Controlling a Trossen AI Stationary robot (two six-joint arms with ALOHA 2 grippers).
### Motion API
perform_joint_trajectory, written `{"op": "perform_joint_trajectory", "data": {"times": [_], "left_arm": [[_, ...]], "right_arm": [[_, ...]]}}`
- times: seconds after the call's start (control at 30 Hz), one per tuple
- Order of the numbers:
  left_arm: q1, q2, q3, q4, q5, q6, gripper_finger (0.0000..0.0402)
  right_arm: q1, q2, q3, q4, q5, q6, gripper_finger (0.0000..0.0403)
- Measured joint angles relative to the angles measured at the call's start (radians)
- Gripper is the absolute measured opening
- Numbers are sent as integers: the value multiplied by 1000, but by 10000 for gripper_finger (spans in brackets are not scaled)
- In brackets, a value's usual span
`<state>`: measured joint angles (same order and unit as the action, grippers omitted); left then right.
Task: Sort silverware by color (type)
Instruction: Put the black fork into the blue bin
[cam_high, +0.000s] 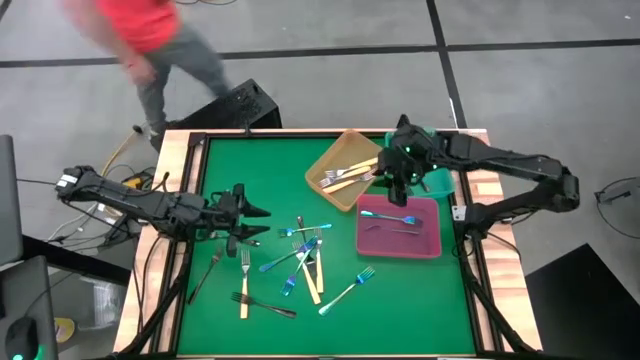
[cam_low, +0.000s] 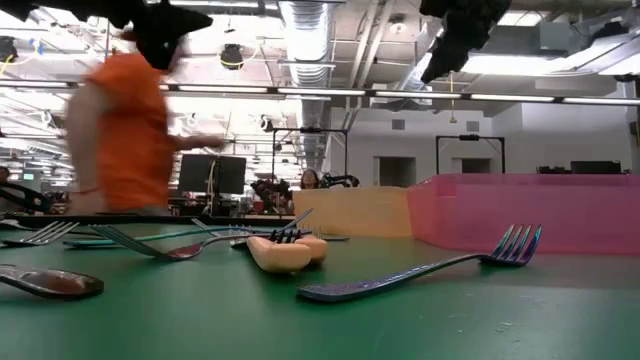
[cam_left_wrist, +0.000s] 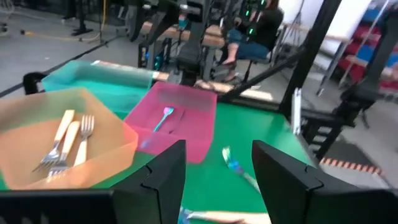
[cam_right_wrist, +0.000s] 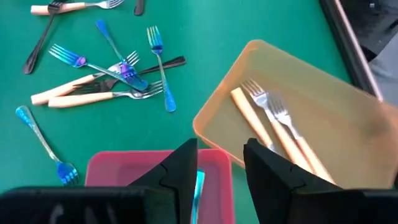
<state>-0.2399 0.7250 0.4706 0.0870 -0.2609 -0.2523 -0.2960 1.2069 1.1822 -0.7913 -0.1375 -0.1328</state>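
Covering the green table (cam_high: 420, 300): orange tray (cam_high: 322, 181) with cream-handled forks (cam_high: 352, 174), pink tray (cam_high: 425, 243) with a blue fork (cam_high: 392, 216), teal tray (cam_high: 440, 182) behind. Rest of the silverware (cam_high: 300, 262) lies scattered mid-table, all three kinds mixed. Left gripper (cam_high: 262, 221) near that pile, jaws open, empty. Right gripper (cam_high: 398, 196) above the pink tray, jaws parted, nothing held.

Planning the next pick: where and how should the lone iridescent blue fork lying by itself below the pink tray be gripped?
Grip the iridescent blue fork at mid-handle, coming straight down from above with the jaws set across the thin shaft. It lies flat on the green table, diagonal, tines toward the pink rectangular tray, clear of the pile, so the handle's sides look free. The open left gripper seems nearer.
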Motion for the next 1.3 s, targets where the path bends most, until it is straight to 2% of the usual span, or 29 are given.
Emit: {"op": "perform_joint_trajectory", "data": {"times": [0.2,0.63,0.73,0.87,1.0,1.07,1.2,1.3], "left_arm": [[-40,11,0,-63,-94,-3,167],[-66,112,0,-110,-87,-76,167],[-67,135,6,-189,-75,-114,167],[-70,186,56,-345,-30,-169,167],[-101,255,122,-418,-5,-209,167],[-122,293,156,-456,-11,-200,167],[-135,366,219,-517,-66,-178,167],[-134,407,267,-546,-79,-169,167]], "right_arm": [[63,-14,-132,125,0,90,152],[290,108,-153,352,5,167,152],[344,135,-153,360,12,192,152],[403,176,-153,360,42,213,152],[432,208,-153,367,43,215,152],[440,221,-153,367,57,229,152],[452,229,-153,361,161,294,152],[453,227,-152,368,183,300,152]]}}
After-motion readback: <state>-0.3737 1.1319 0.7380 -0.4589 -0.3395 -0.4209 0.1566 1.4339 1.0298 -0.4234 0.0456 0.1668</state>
